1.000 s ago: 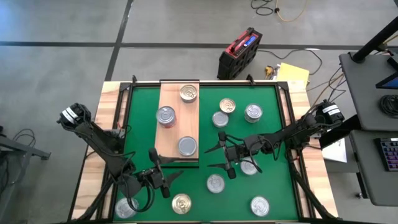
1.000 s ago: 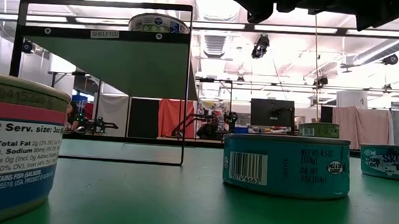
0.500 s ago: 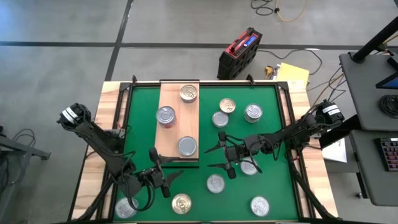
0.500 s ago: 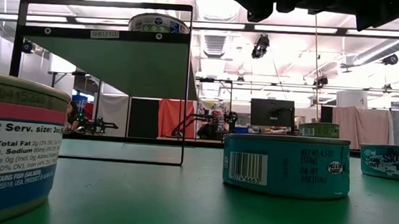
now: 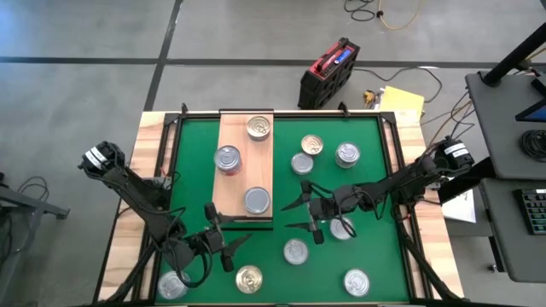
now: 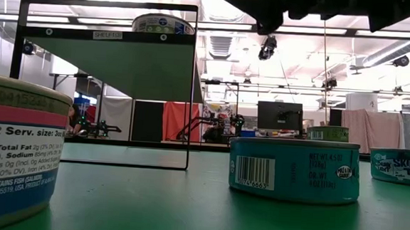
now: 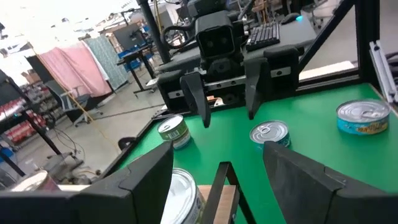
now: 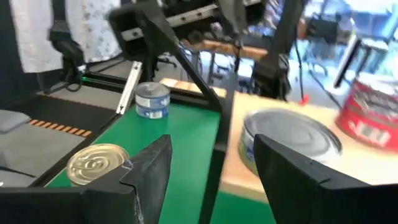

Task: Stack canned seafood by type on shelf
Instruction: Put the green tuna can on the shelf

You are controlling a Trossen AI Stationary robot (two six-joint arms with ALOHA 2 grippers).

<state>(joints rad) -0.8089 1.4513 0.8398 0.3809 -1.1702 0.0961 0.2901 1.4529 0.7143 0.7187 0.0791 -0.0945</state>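
The shelf [image 5: 244, 175], a light wooden board on a black frame [image 6: 192, 93], stands at the mat's far left of centre. It carries a gold-lidded can [image 5: 258, 128], a silver-lidded can [image 5: 227, 159] and another silver-lidded can [image 5: 257, 199] at its near end. Several more cans rest flat on the green mat. My right gripper [image 5: 299, 214] hangs open just right of the shelf's near end, level, facing that near can [image 8: 289, 140]. My left gripper [image 5: 229, 240] hangs open at the shelf's near edge, facing my right gripper [image 7: 225, 106]. Both hold nothing.
Loose cans [image 5: 302, 164] lie right of the shelf [image 5: 312, 146] [image 5: 347, 154], under the right arm [image 5: 341, 228], and near the front edge [image 5: 295, 251] [image 5: 357, 281] [image 5: 249, 278] [image 5: 173, 285]. A teal can [image 6: 294, 169] sits close to the low camera.
My right gripper has tipped and rolled slightly in place; its dark body shows a little lower at the top of the low view. The cans and shelf stand as before.
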